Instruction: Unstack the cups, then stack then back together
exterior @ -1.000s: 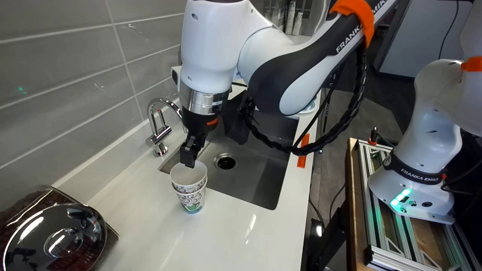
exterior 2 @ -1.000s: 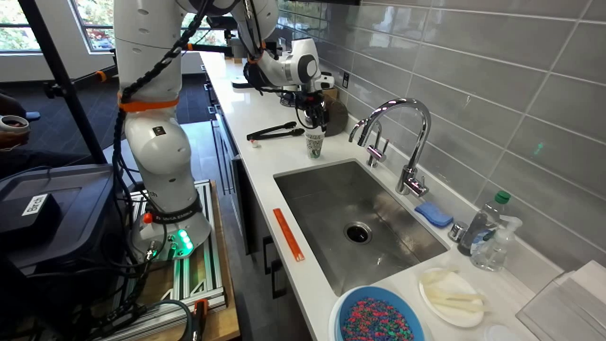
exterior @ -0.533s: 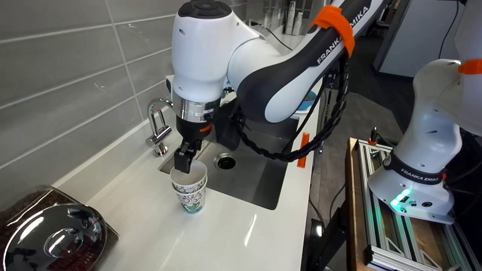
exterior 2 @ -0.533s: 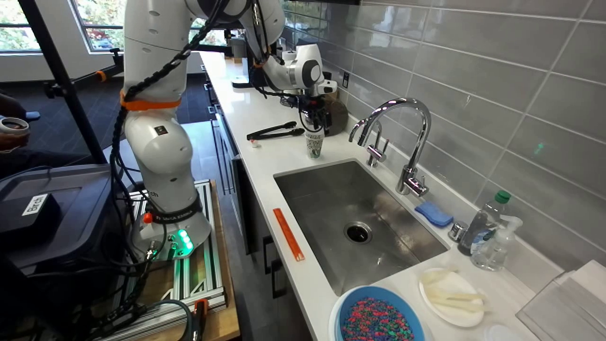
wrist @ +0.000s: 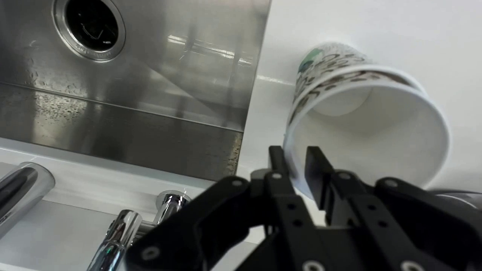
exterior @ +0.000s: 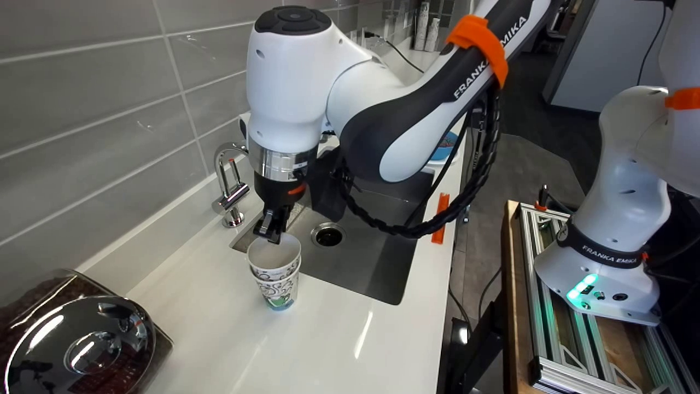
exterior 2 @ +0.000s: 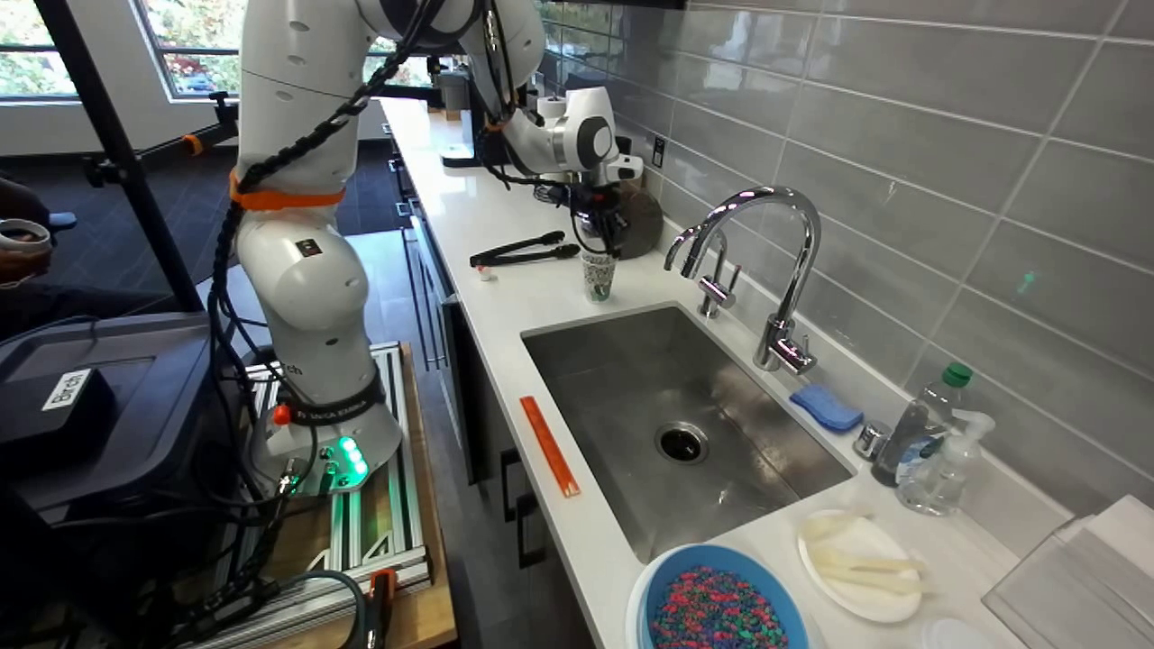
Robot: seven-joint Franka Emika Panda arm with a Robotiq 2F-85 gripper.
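The gripper (wrist: 296,151) has its two fingers (wrist: 278,162) a narrow gap apart, the rim of the upper cup (wrist: 376,135) showing unpinched between them (whether one side brushes it, I cannot tell). Two cups (exterior: 275,276), one nested in the other, stand upright on the counter (exterior: 328,350) beside one sink (exterior 2: 595,397); an exterior view adds two taps (exterior 2: 807,266), one sponge (exterior 2: 826,408), one blue bowl (exterior 2: 717,553).

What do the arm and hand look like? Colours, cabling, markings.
The arm is white with black panels, FRANKA lettering, orange bands, a silver ring and a braided black cable. Its base shows green lights. The hand is black, with two jointed, slim fingers and round screw heads.
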